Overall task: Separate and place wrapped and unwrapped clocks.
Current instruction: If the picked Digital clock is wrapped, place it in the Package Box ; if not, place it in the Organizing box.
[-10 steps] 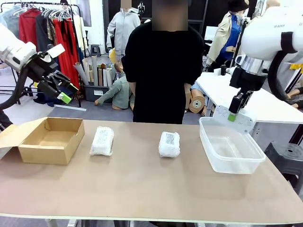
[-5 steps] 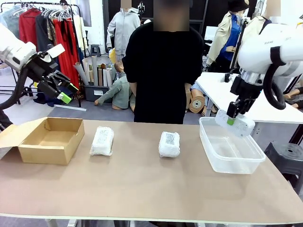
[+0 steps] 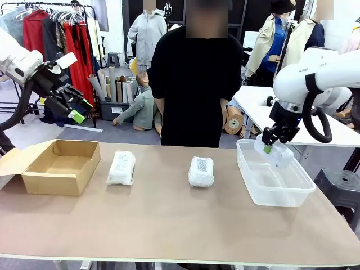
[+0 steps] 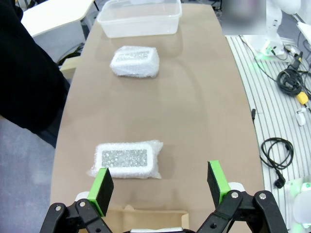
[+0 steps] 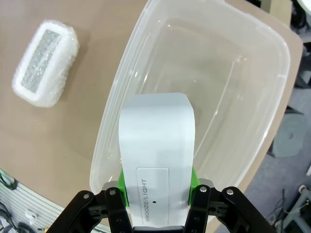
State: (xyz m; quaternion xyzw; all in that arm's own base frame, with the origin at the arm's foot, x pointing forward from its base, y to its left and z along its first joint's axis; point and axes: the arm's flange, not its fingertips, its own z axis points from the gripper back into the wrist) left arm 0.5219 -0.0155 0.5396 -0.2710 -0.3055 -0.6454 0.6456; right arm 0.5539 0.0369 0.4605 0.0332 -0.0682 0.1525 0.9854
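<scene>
Your right gripper (image 3: 268, 148) is clamped on the bare clock (image 5: 156, 145), holding it over the tub's (image 3: 245, 169) far left corner. Your left gripper (image 3: 77, 110) hangs wide open and empty above the box (image 3: 59, 181). Two wrapped clocks (image 3: 121, 167) lie between box and tub.

The unwrapped clock (image 5: 155, 160) is plain white with small grey SNOOZE/LIGHT lettering; the plastic tub (image 3: 281, 198) is clear. The wrapped clock nearer the tub (image 3: 201, 171) and the wrapped clock farther from it (image 3: 121, 167) are cloudy white with black-and-white QR labels. The cardboard box (image 3: 56, 183) is brown, the table (image 3: 169, 225) tan. The left gripper (image 4: 160, 187) and right gripper (image 5: 156, 187) are black with green pads (image 4: 103, 189).
</scene>
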